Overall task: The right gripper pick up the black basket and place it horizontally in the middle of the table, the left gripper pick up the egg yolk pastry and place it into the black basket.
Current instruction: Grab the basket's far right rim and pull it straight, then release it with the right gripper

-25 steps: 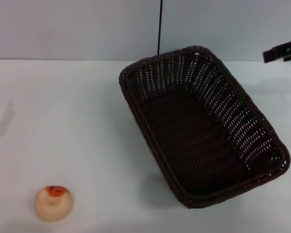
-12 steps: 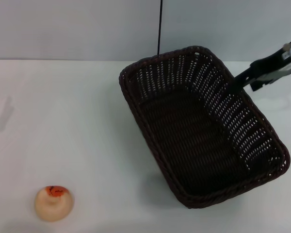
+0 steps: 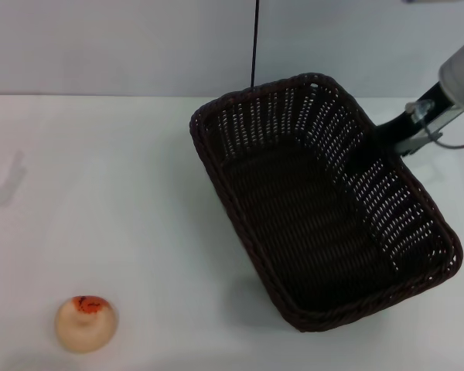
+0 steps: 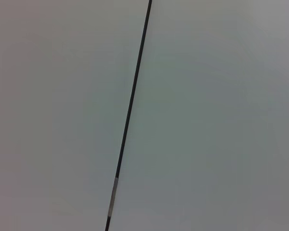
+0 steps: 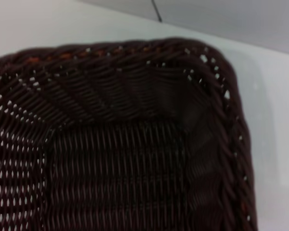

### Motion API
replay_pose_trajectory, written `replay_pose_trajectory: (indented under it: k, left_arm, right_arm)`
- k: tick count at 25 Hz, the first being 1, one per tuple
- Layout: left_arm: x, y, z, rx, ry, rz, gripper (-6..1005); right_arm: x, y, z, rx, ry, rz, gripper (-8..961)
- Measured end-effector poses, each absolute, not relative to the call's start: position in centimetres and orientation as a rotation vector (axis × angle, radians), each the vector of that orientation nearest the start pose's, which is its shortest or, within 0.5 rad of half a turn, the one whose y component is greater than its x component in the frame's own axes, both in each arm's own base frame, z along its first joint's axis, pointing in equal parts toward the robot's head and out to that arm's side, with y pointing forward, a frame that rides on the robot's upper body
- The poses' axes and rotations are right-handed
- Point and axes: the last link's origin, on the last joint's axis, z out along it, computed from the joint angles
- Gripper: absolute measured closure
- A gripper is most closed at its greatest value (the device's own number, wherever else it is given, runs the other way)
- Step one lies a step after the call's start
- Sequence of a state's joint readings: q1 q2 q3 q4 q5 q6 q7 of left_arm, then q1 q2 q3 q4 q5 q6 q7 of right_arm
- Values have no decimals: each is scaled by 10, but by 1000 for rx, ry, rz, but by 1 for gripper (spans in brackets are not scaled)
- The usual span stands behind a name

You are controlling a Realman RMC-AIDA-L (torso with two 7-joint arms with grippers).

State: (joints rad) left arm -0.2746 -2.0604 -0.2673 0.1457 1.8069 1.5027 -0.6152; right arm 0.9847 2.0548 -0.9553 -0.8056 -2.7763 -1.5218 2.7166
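Your white counter runs back to a pale grey wall split by a thin black seam. The egg yolk pastry sits alone at the near left, well apart from everything. The black basket lies skewed at center-right. Your right gripper reaches over the basket's far right rim; it is spread open. The left gripper is out of sight.
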Motion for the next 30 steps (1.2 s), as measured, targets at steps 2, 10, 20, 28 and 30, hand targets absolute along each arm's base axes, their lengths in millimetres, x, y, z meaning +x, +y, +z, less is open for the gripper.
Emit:
replay_pose_trajectory:
  k: [2,10,20,28,30]
  left_arm:
    - [-386,249,47,-1521,-643,-875,191]
    - [-384,250,45,-1527,-645,-879,191]
    - [-382,250,45,-1517,-648,-906,192]
    - [-381,246,46,-1518,-635,-923,193]
    - [-382,244,45,-1519,-638,-920,193]
  right_arm:
    - [178,414,-1,-2371,1458,-450,231]
    - [182,410,-7,-2380,1447,-461,387]
    - [173,409,-8,-2451,1214,-557,714]
    - [163,409,3,-2672,735,-613,808]
    - [161,409,4,-2715,630,-607,809]
